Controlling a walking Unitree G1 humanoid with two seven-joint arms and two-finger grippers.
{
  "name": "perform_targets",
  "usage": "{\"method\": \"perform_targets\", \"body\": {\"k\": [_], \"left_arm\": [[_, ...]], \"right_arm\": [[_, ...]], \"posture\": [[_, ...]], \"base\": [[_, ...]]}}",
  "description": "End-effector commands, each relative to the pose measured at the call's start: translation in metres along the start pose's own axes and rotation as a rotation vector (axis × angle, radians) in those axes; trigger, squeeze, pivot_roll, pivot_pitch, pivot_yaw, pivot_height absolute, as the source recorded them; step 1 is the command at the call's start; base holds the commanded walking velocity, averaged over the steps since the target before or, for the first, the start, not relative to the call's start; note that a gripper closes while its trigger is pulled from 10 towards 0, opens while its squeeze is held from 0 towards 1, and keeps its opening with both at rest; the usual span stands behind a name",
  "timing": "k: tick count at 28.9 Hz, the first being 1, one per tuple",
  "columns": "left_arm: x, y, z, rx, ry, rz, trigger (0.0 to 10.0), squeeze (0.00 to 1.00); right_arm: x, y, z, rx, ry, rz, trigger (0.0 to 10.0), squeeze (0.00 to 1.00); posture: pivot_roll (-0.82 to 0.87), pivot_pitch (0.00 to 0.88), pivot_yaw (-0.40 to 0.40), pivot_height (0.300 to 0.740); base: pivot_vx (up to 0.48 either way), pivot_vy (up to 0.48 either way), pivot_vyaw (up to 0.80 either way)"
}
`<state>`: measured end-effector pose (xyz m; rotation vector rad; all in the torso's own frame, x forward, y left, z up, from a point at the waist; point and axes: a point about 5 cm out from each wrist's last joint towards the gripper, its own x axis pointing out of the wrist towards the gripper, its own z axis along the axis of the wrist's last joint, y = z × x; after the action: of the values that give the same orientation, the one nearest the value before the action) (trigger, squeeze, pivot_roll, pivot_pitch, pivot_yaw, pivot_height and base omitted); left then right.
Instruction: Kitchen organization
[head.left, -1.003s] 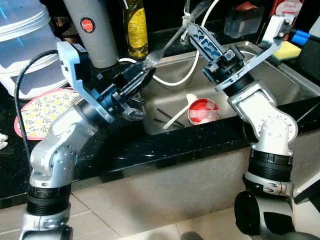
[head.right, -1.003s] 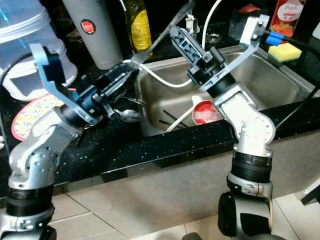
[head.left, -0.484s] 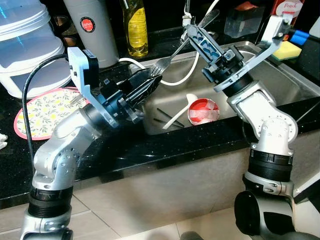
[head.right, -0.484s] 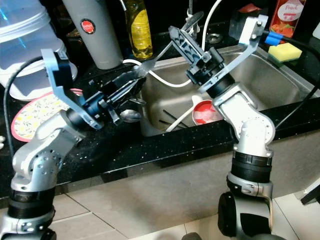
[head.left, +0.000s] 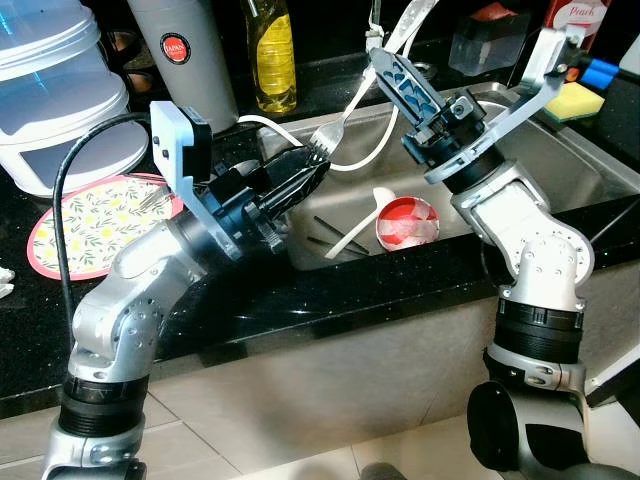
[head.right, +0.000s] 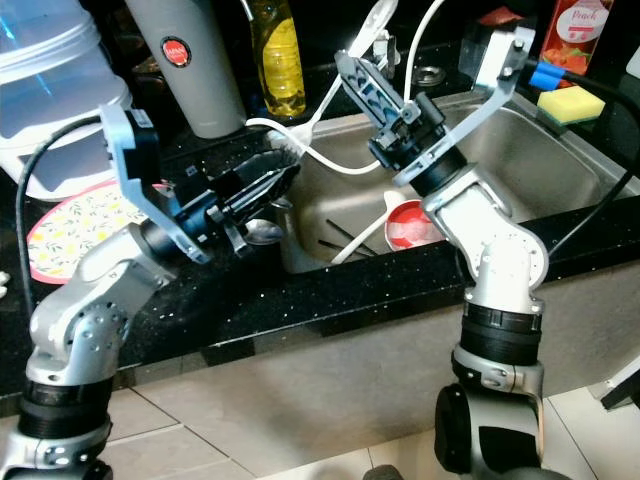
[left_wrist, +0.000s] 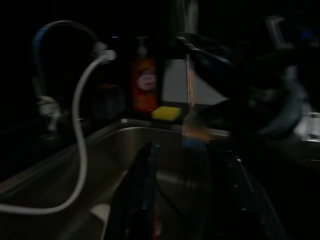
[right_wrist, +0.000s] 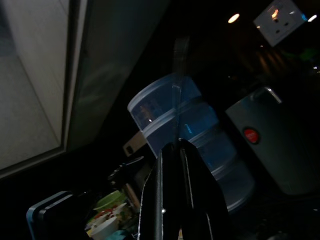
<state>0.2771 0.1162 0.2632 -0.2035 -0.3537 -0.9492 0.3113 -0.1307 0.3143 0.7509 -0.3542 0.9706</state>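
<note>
Partly hidden: fork (head.left: 335, 125) handle, sitting behind the right gripper (head.left: 383, 62); left wrist view staying dark
Fork: slanting over the sink (head.left: 560, 160), tines nearing the left gripper (head.left: 312, 172)
Right gripper: pinching the fork
Left gripper: fingers slightly parted, holding nothing
Room: basin lying beneath, red bowl (head.left: 406, 222) and white hose (head.left: 365, 160) near

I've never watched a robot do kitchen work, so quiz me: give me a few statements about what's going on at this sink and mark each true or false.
1. The right gripper holds a fork. True.
2. The fork's tines point at the left gripper. True.
3. The red bowl sits on the counter. False: it lies inside the sink.
4. The sponge is pink. False: it is yellow.
5. A floral plate lies on the counter. True.
</note>
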Motion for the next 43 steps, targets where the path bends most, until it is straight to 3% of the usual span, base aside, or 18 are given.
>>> {"method": "perform_targets", "body": {"k": [1,2,3,7,9,11,13,15,18,19,20,21,27,28,38,40,41,43], "left_arm": [[-0.001,0.008,0.003,0.017,-0.010,0.058,10.0,1.00],[-0.001,0.011,0.004,0.009,-0.022,0.084,10.0,1.00],[-0.002,0.014,0.008,-0.010,-0.047,0.113,10.0,0.00],[-0.006,0.016,0.016,-0.066,-0.113,0.114,10.0,0.00],[-0.010,0.021,0.016,-0.078,-0.110,0.143,10.0,0.00],[-0.010,0.023,0.014,-0.073,-0.097,0.160,10.0,0.00],[-0.011,0.036,0.003,-0.023,0.000,0.288,10.0,0.00],[-0.011,0.038,0.000,-0.010,0.025,0.314,10.0,0.00],[-0.020,0.060,-0.019,-0.001,0.182,0.534,10.0,0.00],[-0.020,0.060,-0.019,-0.001,0.182,0.534,10.0,0.00],[-0.025,0.069,-0.024,-0.009,0.224,0.621,10.0,0.00],[-0.030,0.074,-0.029,-0.041,0.253,0.684,10.0,0.00],[-0.043,0.089,-0.044,-0.029,0.377,0.851,10.0,0.00],[-0.049,0.096,-0.050,-0.030,0.421,0.952,10.0,0.00],[-0.064,0.108,-0.049,0.032,0.477,1.142,10.0,0.00],[-0.068,0.111,-0.043,0.042,0.439,1.214,10.0,0.00],[-0.076,0.111,-0.027,0.054,0.283,1.381,10.0,0.00],[-0.080,0.107,-0.016,0.056,0.174,1.466,10.0,0.00]], "right_arm": [[0.001,0.001,-0.004,-0.009,0.027,-0.001,10.0,0.00],[0.002,0.000,-0.005,-0.019,0.033,-0.010,10.0,0.00],[0.002,-0.004,-0.006,-0.053,0.041,-0.050,10.0,0.00],[0.005,-0.020,-0.010,-0.205,0.065,-0.200,10.0,0.00],[0.005,-0.046,-0.024,-0.405,0.144,-0.442,10.0,0.00],[0.004,-0.052,-0.029,-0.449,0.172,-0.491,10.0,0.00],[-0.008,-0.072,-0.053,-0.634,0.336,-0.622,10.0,0.00],[-0.011,-0.075,-0.059,-0.670,0.377,-0.638,10.0,0.00],[-0.022,-0.082,-0.078,-0.741,0.449,-0.642,10.0,0.00],[-0.022,-0.082,-0.078,-0.741,0.449,-0.642,10.0,0.00],[-0.023,-0.082,-0.082,-0.761,0.468,-0.633,10.0,0.65],[-0.024,-0.083,-0.085,-0.787,0.480,-0.624,10.0,1.00],[-0.019,-0.079,-0.083,-0.806,0.448,-0.578,10.0,1.00],[-0.012,-0.074,-0.076,-0.817,0.385,-0.546,10.0,0.00],[-0.002,-0.064,-0.058,-0.825,0.254,-0.520,10.0,0.00],[-0.002,-0.064,-0.057,-0.827,0.247,-0.517,10.0,0.00],[-0.004,-0.064,-0.057,-0.828,0.240,-0.516,10.0,0.00],[-0.005,-0.065,-0.057,-0.829,0.237,-0.517,10.0,0.00]], "posture": [[-0.11,0.000,0.049,0.740],[-0.12,0.000,0.049,0.740],[-0.11,0.000,0.049,0.740],[-0.12,0.000,0.051,0.740],[-0.11,0.000,0.052,0.740],[-0.11,0.000,0.052,0.740],[-0.11,0.000,0.049,0.740],[-0.11,0.000,0.049,0.740],[-0.10,0.000,0.046,0.740],[-0.10,0.000,0.046,0.740],[-0.10,0.000,0.046,0.740],[-0.10,0.000,0.046,0.740],[-0.10,0.000,0.048,0.740],[-0.11,0.000,0.050,0.740],[-0.11,0.000,0.067,0.740],[-0.11,0.000,0.070,0.740],[-0.11,0.000,0.071,0.740],[-0.10,0.000,0.070,0.740]], "base": [[0.000,0.000,0.00],[0.000,0.000,0.00],[0.000,0.000,0.00],[0.000,0.000,0.00],[0.000,0.000,0.00],[0.000,0.000,0.00],[0.000,0.000,0.00],[0.000,0.000,0.00],[0.000,0.000,0.00],[0.000,0.000,0.00],[0.000,0.000,0.00],[0.000,0.000,0.00],[0.000,0.000,0.00],[0.000,0.000,0.00],[0.000,0.000,0.00],[0.000,0.000,0.00],[0.000,0.000,0.00],[0.000,0.000,0.00]]}}
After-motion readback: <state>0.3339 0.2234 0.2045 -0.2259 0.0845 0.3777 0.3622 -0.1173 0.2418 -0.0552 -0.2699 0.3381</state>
